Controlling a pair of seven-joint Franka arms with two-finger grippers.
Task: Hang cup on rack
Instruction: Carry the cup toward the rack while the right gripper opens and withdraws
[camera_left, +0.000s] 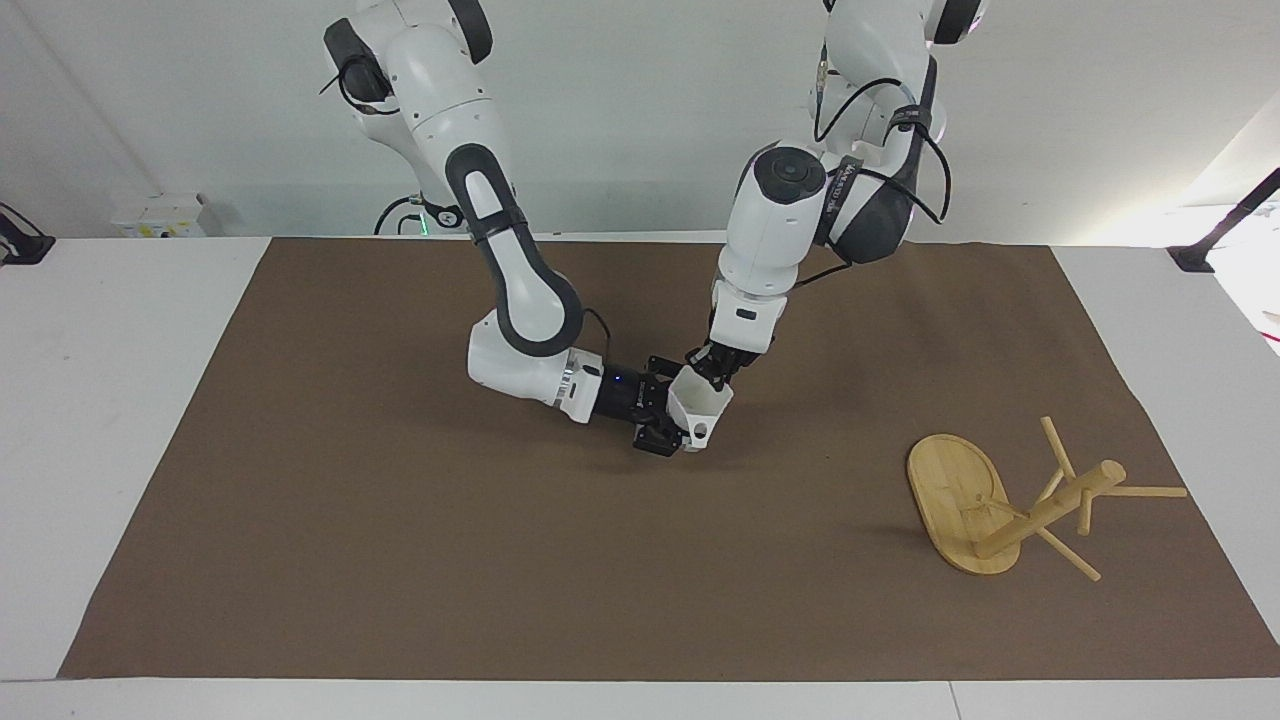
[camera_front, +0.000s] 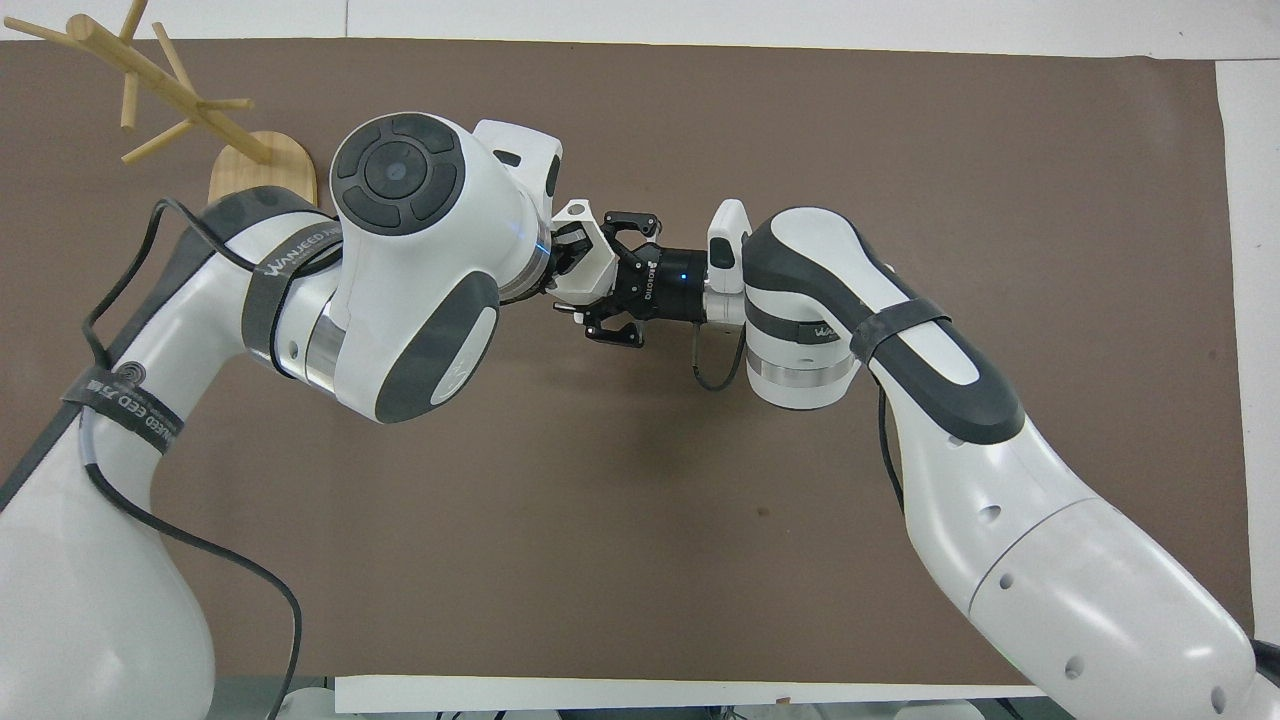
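Item: white cup (camera_left: 700, 408), aloft over mid-mat (camera_left: 400, 560), clamped in my right gripper (camera_left: 668, 418). My left gripper (camera_left: 712, 370) at its rim, gripping it. Bamboo rack (camera_left: 1010, 500): upright, toward my left arm's end.

Legible text: "WANJEED" in white on the black strap (camera_front: 292, 262) round the left arm's forearm, "EED" on a second strap (camera_front: 125, 405) lower down that arm, and "ROBOTIQ" in white on the right claw's black body (camera_front: 650, 280), overhead view.
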